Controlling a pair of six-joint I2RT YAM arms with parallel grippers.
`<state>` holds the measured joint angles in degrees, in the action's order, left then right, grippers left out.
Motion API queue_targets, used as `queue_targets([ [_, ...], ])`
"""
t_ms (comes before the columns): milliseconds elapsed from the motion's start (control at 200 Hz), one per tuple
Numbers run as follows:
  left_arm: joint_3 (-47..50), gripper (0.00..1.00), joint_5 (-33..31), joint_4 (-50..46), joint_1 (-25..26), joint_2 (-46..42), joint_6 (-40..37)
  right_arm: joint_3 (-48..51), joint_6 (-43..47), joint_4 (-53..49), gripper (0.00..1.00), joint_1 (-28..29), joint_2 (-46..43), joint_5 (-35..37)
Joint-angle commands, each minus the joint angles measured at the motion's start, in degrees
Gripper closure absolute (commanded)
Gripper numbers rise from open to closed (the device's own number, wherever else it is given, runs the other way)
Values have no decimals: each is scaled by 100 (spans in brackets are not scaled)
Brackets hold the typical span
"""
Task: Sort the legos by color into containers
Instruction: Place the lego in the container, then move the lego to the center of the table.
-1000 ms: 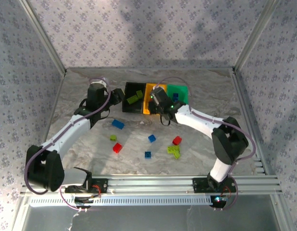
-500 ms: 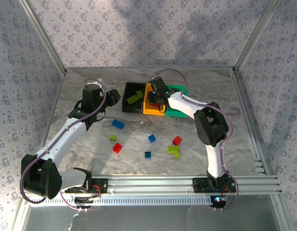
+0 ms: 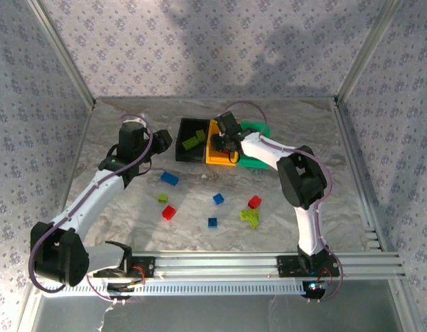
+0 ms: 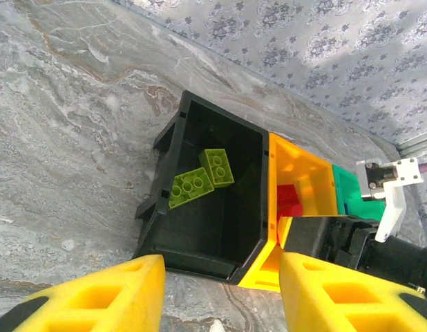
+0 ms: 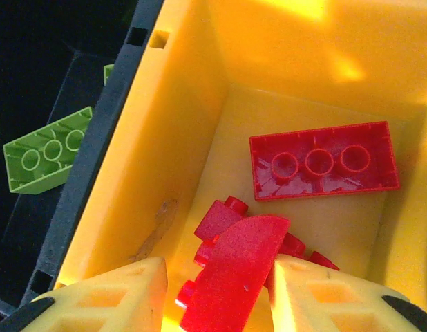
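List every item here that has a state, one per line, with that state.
Black plastic bin: open-topped, holds two lime green bricks.
Orange-yellow plastic bin: open-topped, holds red bricks.
Green plastic bin: open-topped, contents mostly hidden.
Left gripper: open, empty, hovering short of the black bin.
Right gripper: inside the orange-yellow bin, a red brick between its fingers; grip uncertain.
Loose bricks on the table: unsorted.

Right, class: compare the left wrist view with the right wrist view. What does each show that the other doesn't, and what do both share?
Left wrist alone: the green bin, the marbled table and the patterned wall.
Right wrist alone: a flat red brick lying underside up, and a curved red piece between the fingers.
Both: the black bin with lime bricks, beside the orange-yellow bin.
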<state>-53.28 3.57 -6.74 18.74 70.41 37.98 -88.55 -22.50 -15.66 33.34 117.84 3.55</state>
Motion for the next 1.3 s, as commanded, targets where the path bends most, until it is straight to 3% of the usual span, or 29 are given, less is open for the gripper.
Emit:
queue_targets([
  [0,-72,53,-37,-2,-46,-21,-119,187,178,-8,56,73,-623,-94],
  [310,-234,53,97,74,-47,388,-95,1413,445,-55,56,189,-2175,300],
  [640,-401,52,923,443,38,882,-38,3438,515,319,54,87,-3741,467],
  [735,-483,52,1219,315,263,1118,-316,3820,558,457,54,47,-3975,462],
  [1124,-418,52,1443,43,1213,1578,-1077,4751,519,1344,53,-261,-4381,449],
  [1294,-1076,51,1435,-1136,1794,2070,-2194,4981,373,1307,53,-622,-4696,416],
])
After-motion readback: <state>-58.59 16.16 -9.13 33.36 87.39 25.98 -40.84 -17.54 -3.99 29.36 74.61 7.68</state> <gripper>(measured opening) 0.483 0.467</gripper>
